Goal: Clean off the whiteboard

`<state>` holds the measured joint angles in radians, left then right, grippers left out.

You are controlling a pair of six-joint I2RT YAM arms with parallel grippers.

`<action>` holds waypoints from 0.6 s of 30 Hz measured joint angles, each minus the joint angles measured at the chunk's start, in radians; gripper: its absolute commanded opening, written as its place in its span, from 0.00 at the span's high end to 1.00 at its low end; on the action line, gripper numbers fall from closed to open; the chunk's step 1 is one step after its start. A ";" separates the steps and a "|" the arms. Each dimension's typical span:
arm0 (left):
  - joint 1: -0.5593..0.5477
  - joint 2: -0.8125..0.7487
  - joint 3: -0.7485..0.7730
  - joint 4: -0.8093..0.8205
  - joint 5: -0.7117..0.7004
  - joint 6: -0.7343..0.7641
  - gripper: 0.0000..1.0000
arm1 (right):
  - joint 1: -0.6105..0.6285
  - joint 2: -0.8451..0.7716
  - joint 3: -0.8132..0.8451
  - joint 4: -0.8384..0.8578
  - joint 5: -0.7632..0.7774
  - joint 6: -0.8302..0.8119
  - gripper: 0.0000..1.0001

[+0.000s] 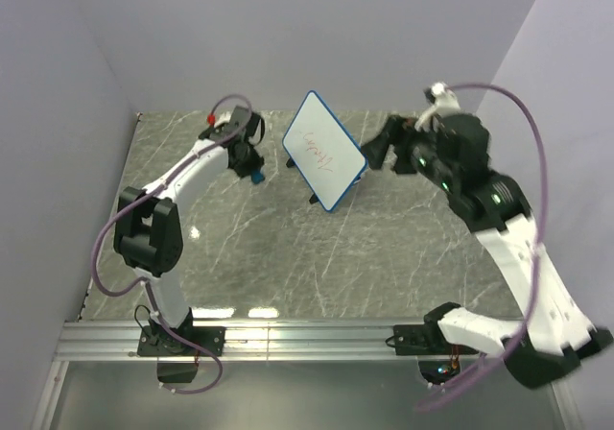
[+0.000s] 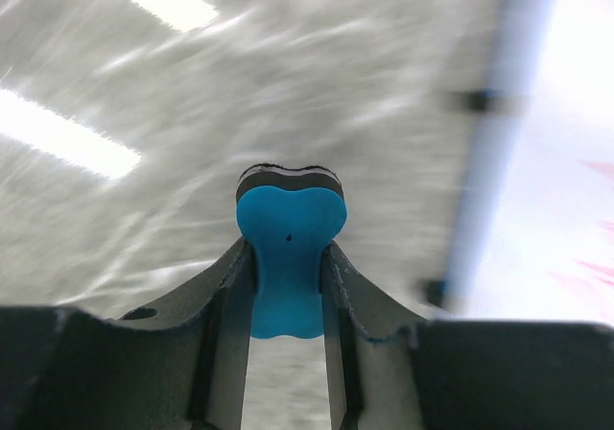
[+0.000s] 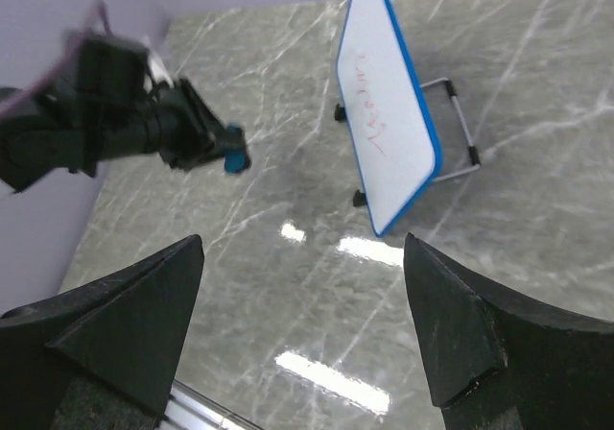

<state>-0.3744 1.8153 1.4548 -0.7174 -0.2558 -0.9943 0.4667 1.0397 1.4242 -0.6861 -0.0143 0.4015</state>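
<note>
The whiteboard (image 1: 323, 149) stands tilted on its wire stand at the back middle of the table, with red writing on its white face; it also shows as whiteboard (image 3: 387, 113) and, blurred, as whiteboard (image 2: 556, 161). My left gripper (image 1: 255, 172) is just left of the board, shut on a small blue eraser block (image 2: 288, 257) that has a black felt edge; in the right wrist view it shows as the eraser (image 3: 234, 161). My right gripper (image 1: 376, 152) hovers at the board's right edge, open and holding nothing, its fingertips (image 3: 182, 257) wide apart.
The grey marble table (image 1: 288, 257) has purple walls close on the left, back and right. An aluminium rail (image 1: 288, 339) with both arm bases runs along the near edge. The board's wire stand (image 3: 460, 132) sticks out behind it.
</note>
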 measured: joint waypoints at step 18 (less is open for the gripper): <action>-0.163 0.258 0.573 0.015 0.271 0.171 1.00 | -0.227 0.775 0.476 -0.104 -0.280 0.015 0.25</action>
<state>-0.5369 2.0735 2.0274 -0.7021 0.0154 -0.8230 0.2398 1.8145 1.9007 -0.7902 -0.2943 0.4168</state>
